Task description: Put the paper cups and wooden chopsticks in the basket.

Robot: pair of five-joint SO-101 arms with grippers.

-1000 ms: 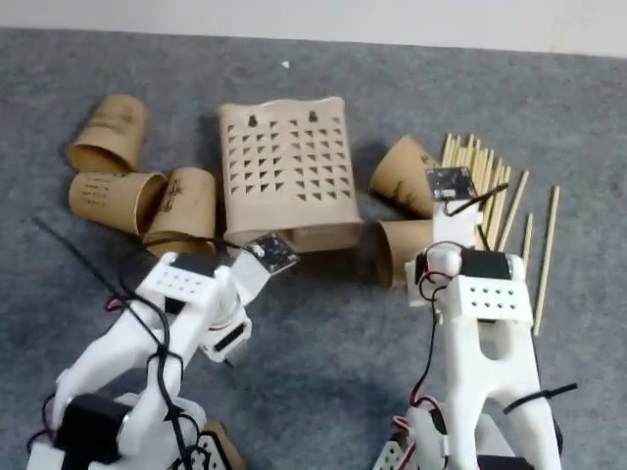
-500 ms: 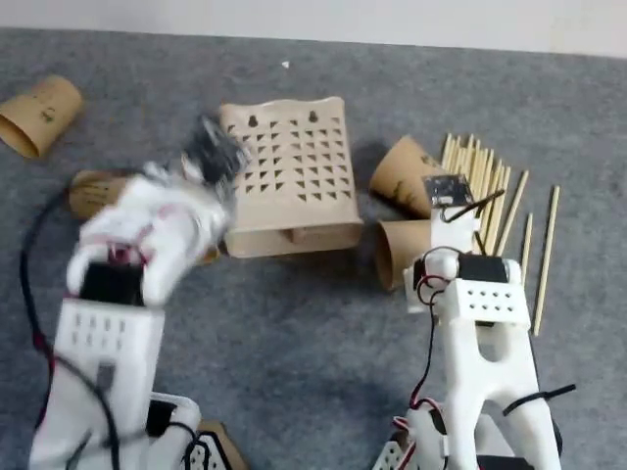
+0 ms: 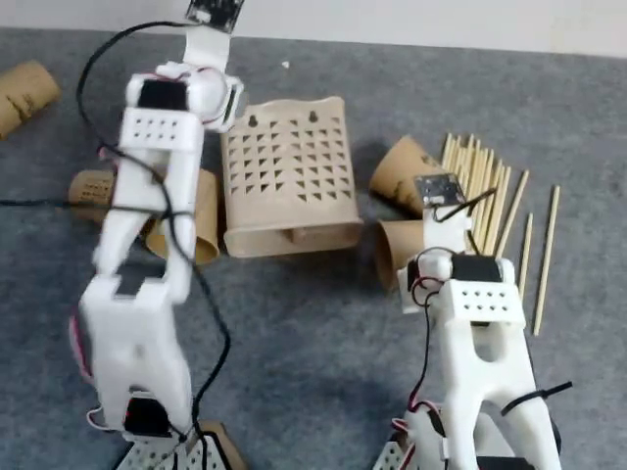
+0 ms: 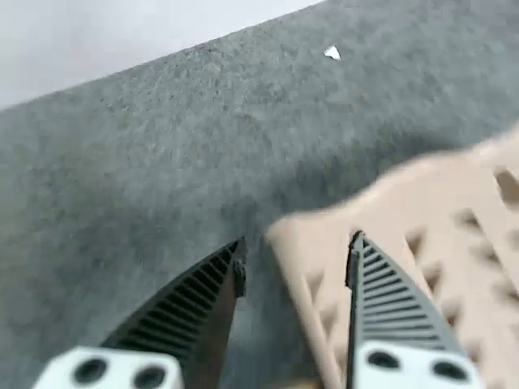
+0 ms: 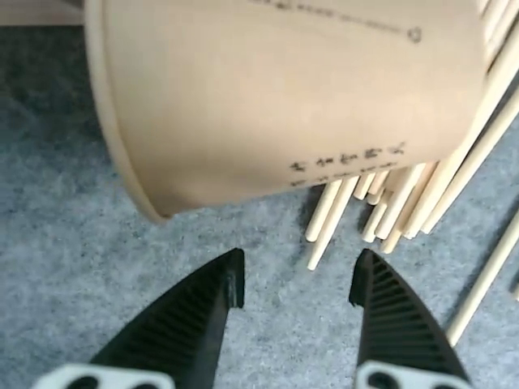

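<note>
The perforated tan basket lies at the middle of the grey carpet. My left arm stretches to the basket's far left corner. There my left gripper is open, with the basket's corner between its fingers. Two paper cups lie left of the basket, partly hidden by that arm, and a third cup lies at the far left edge. Two more cups lie right of the basket beside a pile of wooden chopsticks. My right gripper is open just short of a lying cup and chopstick ends.
Single loose chopsticks lie right of the pile. A white wall strip borders the carpet's far edge. Open carpet lies between the two arm bases.
My left arm swung from the basket's front up to its far left corner. A cup on the left rolled away towards the left edge. The right arm barely moved.
</note>
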